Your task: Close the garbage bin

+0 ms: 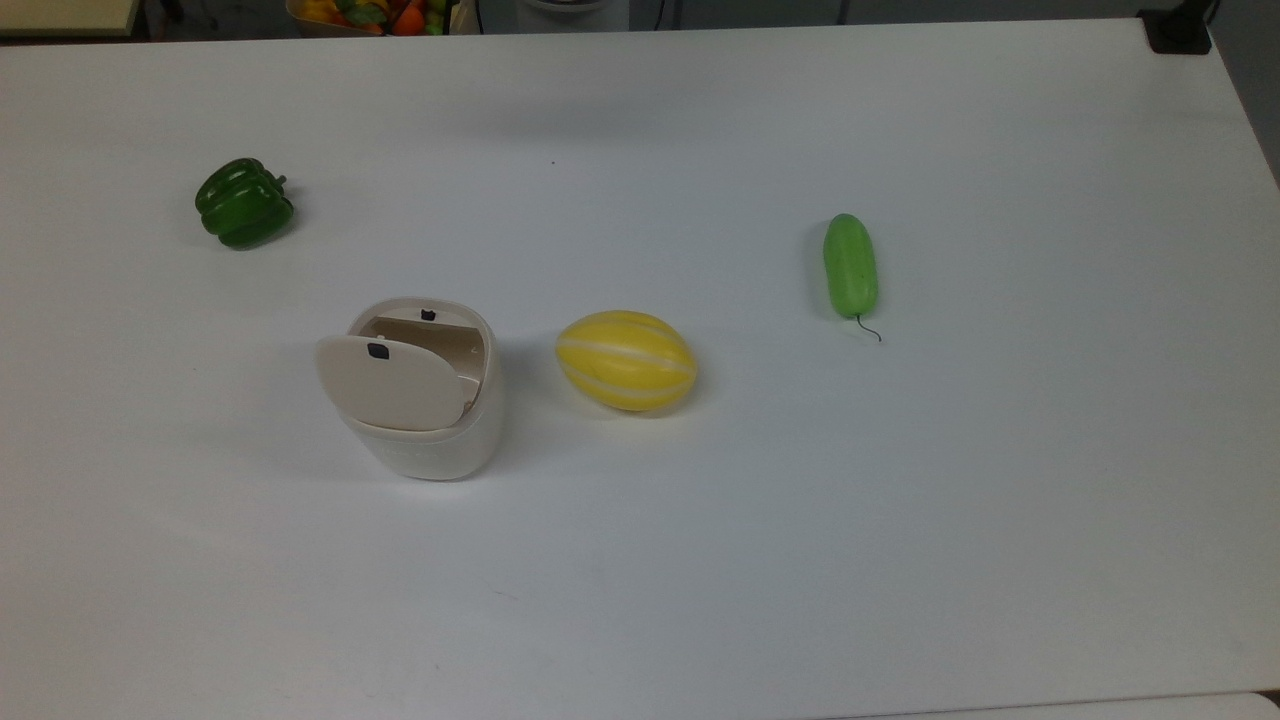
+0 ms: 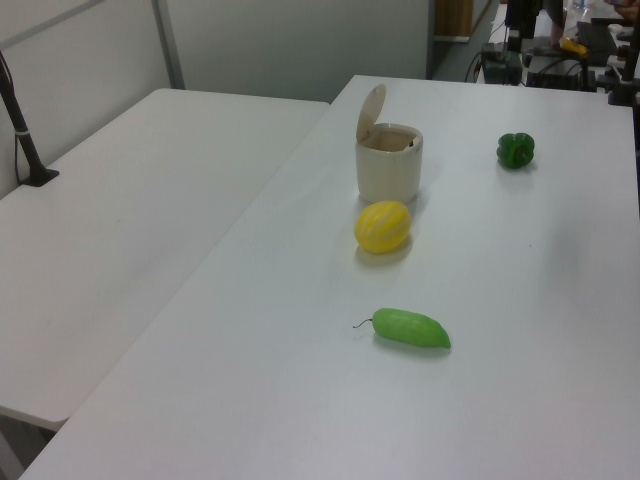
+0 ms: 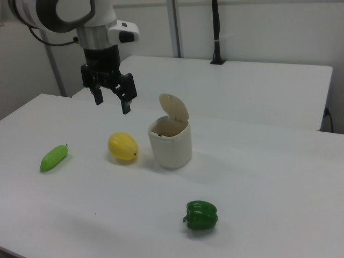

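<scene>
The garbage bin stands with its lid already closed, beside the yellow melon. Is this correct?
Not quite. The garbage bin does stand beside the yellow melon, but its lid is open, standing up on its hinge, as the right view shows.

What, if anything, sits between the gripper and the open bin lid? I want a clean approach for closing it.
Nothing visible does. In the right view the open gripper hangs in the air up and to the left of the cream-white plastic garbage bin and its raised beige lid. The yellow striped melon lies lower, on the white table.
</scene>
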You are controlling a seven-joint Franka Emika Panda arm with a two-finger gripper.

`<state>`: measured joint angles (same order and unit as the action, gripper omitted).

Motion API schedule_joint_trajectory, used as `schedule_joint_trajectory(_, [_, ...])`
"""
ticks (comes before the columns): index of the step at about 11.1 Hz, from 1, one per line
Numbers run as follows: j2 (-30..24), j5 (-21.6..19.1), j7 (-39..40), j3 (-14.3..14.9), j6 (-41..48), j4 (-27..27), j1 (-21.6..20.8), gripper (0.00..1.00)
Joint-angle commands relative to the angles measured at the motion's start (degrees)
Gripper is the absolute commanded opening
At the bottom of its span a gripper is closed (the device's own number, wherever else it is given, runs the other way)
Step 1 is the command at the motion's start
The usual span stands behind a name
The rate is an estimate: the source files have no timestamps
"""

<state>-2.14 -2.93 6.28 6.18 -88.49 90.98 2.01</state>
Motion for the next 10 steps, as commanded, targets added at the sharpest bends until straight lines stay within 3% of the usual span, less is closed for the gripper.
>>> schedule_joint_trajectory(1, [0.0,0.6,0.2,0.4,1.7,-0.3,-1.2,1.00])
schedule_joint_trajectory(7, [2.0,0.6,-0.3,0.5,0.9,-0.5,-2.2,0.99])
schedule_joint_trajectory(10, [4.3,-0.1,-0.4,0.5,0.9,-3.1,-2.1,0.68])
